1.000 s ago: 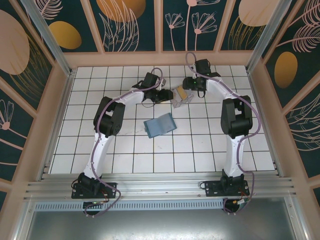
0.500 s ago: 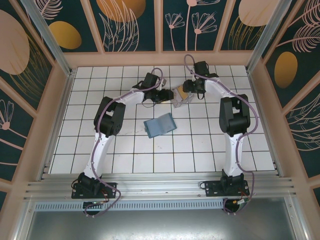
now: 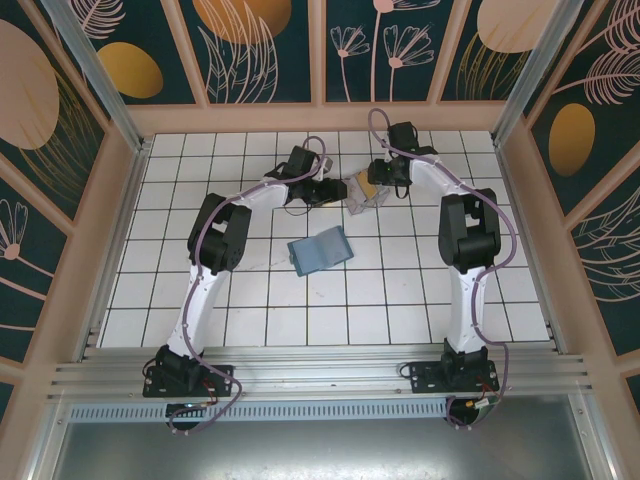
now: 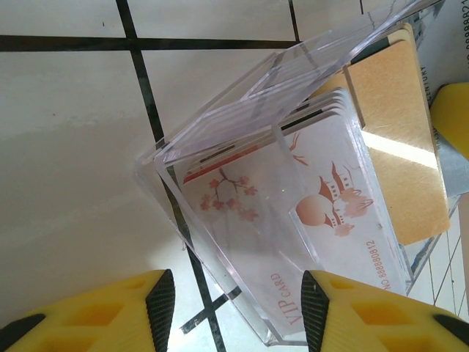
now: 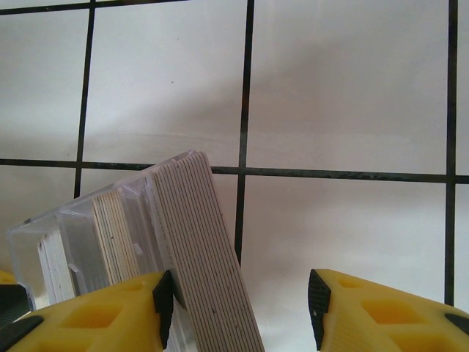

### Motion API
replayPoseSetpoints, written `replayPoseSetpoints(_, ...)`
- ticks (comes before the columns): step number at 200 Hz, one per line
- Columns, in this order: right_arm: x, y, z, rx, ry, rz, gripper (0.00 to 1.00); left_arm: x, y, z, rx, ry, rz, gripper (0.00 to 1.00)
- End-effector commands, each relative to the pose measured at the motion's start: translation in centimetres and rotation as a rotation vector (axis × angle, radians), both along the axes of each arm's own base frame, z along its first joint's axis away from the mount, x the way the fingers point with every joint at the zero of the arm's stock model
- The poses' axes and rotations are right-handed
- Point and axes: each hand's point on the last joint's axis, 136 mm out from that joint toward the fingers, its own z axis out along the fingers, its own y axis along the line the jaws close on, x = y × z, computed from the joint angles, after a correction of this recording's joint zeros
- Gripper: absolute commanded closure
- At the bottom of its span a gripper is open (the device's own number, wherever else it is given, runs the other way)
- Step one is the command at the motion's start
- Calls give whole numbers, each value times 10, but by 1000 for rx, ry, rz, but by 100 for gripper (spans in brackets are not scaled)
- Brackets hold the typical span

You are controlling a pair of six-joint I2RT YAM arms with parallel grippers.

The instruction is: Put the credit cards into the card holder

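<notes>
Over the last second the right fingers (image 5: pixel 381 312) draw in somewhat and that arm edges toward the left of the top view. The left fingers (image 4: pixel 88 312) keep the same spread, and the card holder (image 3: pixel 320 250) lies where it did, at the middle of the bench (image 3: pixel 400 290).

In the right wrist view the credit cards (image 5: pixel 201 242) stand edge-on, leaning against the pad at lower left. Bare tile shows between the stack and the other pad, so these fingers are released, with nothing clamped yet. I judge the narrowing to be the start of a pinch on the stack.

The left fingers are also released. They stand on either side of the near corner of the clear case (image 4: pixel 220 132) that cradles the cards, with tile visible beside the left pad. No card has left the case, and the holder is well apart from it, so the loading itself has not begun.

The front card reads "VIP CARD" and "NO 88888812", though I am unsure of the last digits.
</notes>
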Motion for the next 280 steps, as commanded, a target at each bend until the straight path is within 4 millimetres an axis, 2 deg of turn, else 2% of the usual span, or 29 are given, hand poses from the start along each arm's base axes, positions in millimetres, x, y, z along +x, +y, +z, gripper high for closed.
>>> replayPoseSetpoints(1,5,-17,37,-32,-66,-32,47,-13,5,-31,35,64,2,49)
replayPoseSetpoints(56,4,-22,47,-34,-84,-42,47,-13,5,-33,41,64,3,49)
replayPoseSetpoints(107,3,-19,42,-13,-72,-24,51,-12,5,-31,41,61,6,49)
replayPoseSetpoints(127,1,-15,41,6,-66,-11,57,-12,5,-30,39,59,5,49)
replayPoseSetpoints(168,1,-14,50,7,-84,-2,66,-11,5,-30,40,60,8,49)
replayPoseSetpoints(234,-2,-4,53,43,-76,36,94,-11,4,-28,36,57,6,49)
replayPoseSetpoints(280,-4,2,64,81,-90,52,100,-10,5,-24,35,51,6,50)
